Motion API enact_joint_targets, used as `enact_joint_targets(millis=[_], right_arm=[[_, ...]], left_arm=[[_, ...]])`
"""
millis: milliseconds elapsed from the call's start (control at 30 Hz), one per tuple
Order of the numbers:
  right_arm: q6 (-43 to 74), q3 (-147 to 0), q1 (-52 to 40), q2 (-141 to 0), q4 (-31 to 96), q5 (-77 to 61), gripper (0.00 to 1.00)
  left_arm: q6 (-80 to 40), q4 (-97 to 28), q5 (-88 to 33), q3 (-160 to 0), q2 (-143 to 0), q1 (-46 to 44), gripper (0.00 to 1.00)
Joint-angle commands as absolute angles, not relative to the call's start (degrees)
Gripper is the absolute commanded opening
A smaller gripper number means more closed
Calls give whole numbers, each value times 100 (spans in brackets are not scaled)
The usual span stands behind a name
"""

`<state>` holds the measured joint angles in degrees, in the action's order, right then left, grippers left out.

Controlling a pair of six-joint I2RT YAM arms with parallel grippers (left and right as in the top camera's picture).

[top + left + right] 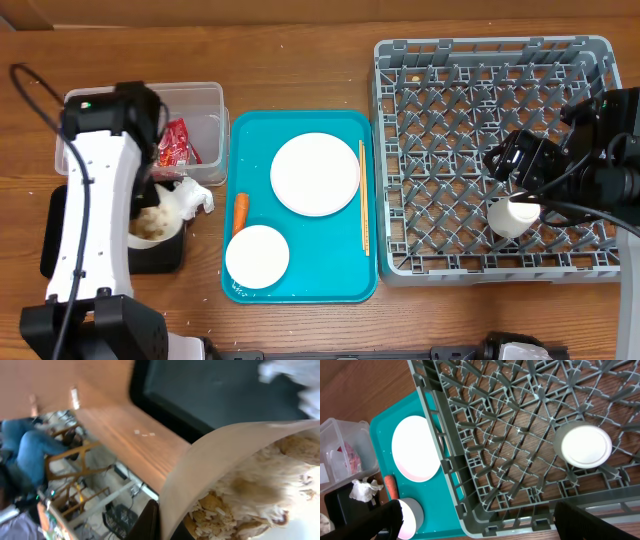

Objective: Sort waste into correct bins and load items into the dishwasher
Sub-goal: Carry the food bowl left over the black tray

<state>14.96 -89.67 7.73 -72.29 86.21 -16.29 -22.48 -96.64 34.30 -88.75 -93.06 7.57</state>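
Observation:
My left gripper [167,527] is shut on the rim of a small white bowl [155,225] holding rice and beige food bits [235,495], above the black tray [160,255]. A crumpled napkin [192,196] lies beside the bowl. The red wrapper [175,140] sits in the clear tub [212,100]. A carrot [240,212], a white plate [315,173] and a white bowl [257,256] rest on the teal tray [300,285]. My right gripper [487,522] hangs open over the grey dish rack [400,150], near a white cup [583,446] standing inside it.
Thin wooden chopsticks [363,205] lie along the teal tray's right side, next to the rack wall [450,470]. The left arm [95,210] covers part of the clear tub and the black tray. Bare wooden table runs along the far edge.

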Motion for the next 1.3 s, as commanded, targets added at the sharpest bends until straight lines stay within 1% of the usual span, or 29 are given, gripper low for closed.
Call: enact_joint_targets(millis=[0,133,300,567,700,933,1067,1267], right_arm=[[1476,-9006,740,-7214,8650,-1664,100],[1474,-9006,740,-7214,8676,-1664,100],[1474,-9006,740,-7214,8678,-1664,100],[1474,-9006,740,-7214,8672,-1662,100],[1474,-9006,740,-7214,8702,-1660,100],[1474,-9006,740,-7214,8715,-1662,100],[1474,-9006,740,-7214,8739,-1662,100],[1474,-9006,740,-7214,8866,-1662,100]], left_arm=[[-2488,-9616,4130,-8923,-9172,1046,4],[-2565,-9557,4501,-8923,-9236,1295,4],[-2672,-9684,4779,-8919,-9413,1337,4],[-2670,-9684,4840,-8901,-9507,1347,4],[-2893,-9660,4982,-8615,-9513,1402,4],[-2965,-9168,4952,-7835,-9515,1457,4],[-2958,-8895,5301,-7697,-9515,1525,4],[-2261,-8453,5627,-7697,-9557,1728,4]])
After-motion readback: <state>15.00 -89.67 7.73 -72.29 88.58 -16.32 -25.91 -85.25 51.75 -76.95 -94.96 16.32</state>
